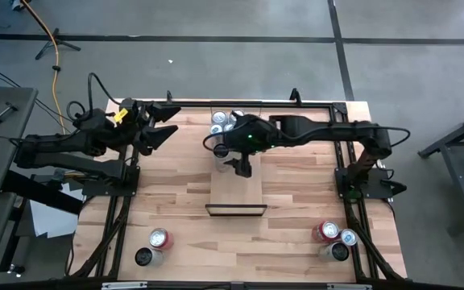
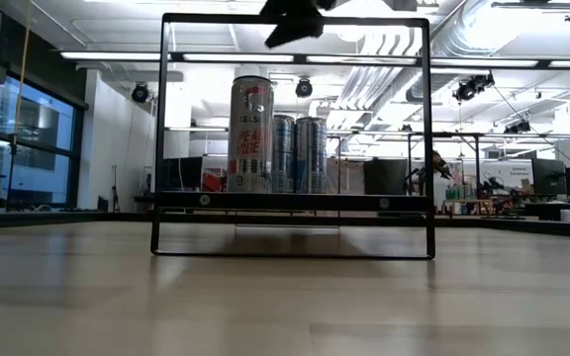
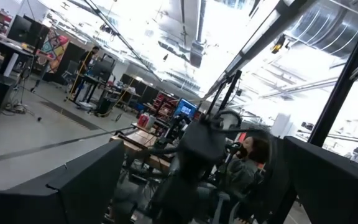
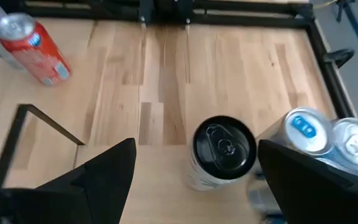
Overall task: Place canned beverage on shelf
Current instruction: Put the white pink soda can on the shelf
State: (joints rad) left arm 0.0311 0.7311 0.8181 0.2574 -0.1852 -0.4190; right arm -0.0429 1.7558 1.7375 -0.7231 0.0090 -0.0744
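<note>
The shelf [image 1: 237, 189] is a narrow light-wood plank on the tabletop, with a black frame [image 2: 162, 129] at its near end. On it stands a tall white canned beverage with a black top [image 4: 224, 147] [image 2: 251, 133]. Four silver-blue cans [image 4: 303, 130] [image 2: 298, 153] stand upright just behind it at the shelf's far end. My right gripper [image 1: 241, 165] [image 4: 194, 171] hovers open above the shelf; its fingers stand on either side of the black-topped can and higher than it, touching nothing. My left gripper [image 1: 164, 127] waits open at the far left, tipped up toward the room.
A red can [image 1: 159, 238] and a dark-topped can [image 1: 143, 257] stand near the table's front left. Three more cans [image 1: 335, 240] cluster at the front right. The black arm mounts [image 1: 119, 173] [image 1: 353, 173] flank the shelf. Bare tabletop lies between the shelf and the front cans.
</note>
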